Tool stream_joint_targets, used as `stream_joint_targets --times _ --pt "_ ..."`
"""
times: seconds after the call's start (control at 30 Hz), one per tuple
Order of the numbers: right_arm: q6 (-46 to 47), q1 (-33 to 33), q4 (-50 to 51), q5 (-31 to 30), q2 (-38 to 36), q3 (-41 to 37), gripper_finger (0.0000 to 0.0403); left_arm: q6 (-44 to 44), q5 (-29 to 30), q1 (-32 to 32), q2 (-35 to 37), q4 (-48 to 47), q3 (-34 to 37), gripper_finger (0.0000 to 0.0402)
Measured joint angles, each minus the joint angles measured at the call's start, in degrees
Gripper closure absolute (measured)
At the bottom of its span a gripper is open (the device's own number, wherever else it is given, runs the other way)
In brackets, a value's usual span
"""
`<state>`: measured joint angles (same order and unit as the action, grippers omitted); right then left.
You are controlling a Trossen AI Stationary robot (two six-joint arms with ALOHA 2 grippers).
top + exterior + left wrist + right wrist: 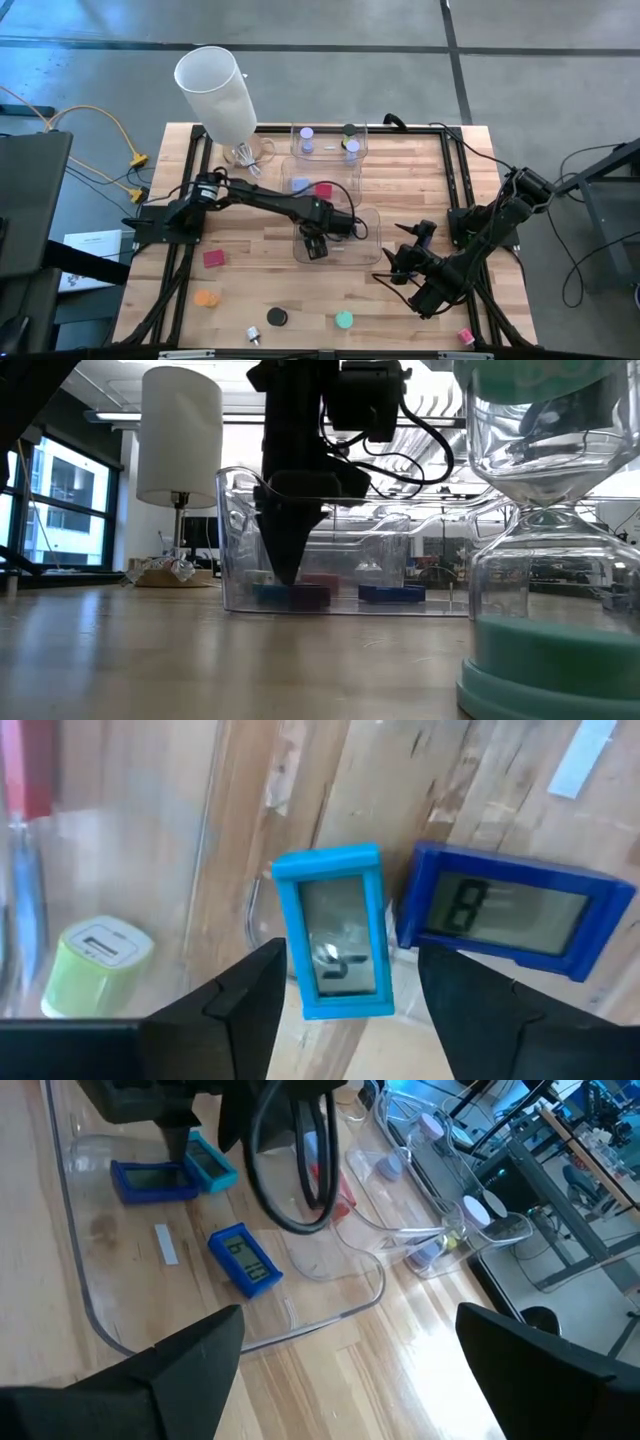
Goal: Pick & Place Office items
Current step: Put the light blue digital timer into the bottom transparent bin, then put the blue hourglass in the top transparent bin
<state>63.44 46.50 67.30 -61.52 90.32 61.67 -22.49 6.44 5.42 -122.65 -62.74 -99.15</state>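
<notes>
From above, a wooden table [400,190] on grey floor held three clear bins [338,235]; the left gripper [316,245] reached into the nearest. Its wrist view showed fingers spread around a light-blue timer [335,932] beside a dark-blue one [505,910]. The right gripper [400,262] hung wide, empty.

Overhead, table-level and two close wrist cameras all share the clear bin [338,232].

in the low view the left arm's fingers [290,565] hide part of the blocks [385,593] behind the bin wall [235,540]; a teal hourglass [560,540] is cut off at the edge.
</notes>
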Motion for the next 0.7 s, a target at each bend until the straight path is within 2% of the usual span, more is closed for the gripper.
stream_joint_targets --times 0.17,0.33,0.47,0.57,0.7 --pt "-0.47 0.0 -0.29 -0.02 0.0 0.0 0.0048 -0.03 -1.02 -0.04 1.84 -0.06 -0.47 0.0181" --pt "-1.49 0.0 -0.17 -0.96 -0.13 0.1 0.0048 -0.69 -0.87 0.3 8.29 0.09 -1.31 0.018" --pt "-4.51 0.03 -0.11 -0.52 -0.88 3.14 0.0048 -2.41 -0.39 1.11 14.56 -0.03 -1.33 0.018" --pt "-6.2 0.69 -0.17 4.16 -2.31 7.13 0.0048 -3.27 -0.32 2.83 18.58 -0.48 -1.33 0.0179" --pt "-6.7 0.58 -0.39 16.46 -5.61 11.39 0.0048 -3.89 -0.16 5.9 22.32 -4.15 -1.31 0.0179"
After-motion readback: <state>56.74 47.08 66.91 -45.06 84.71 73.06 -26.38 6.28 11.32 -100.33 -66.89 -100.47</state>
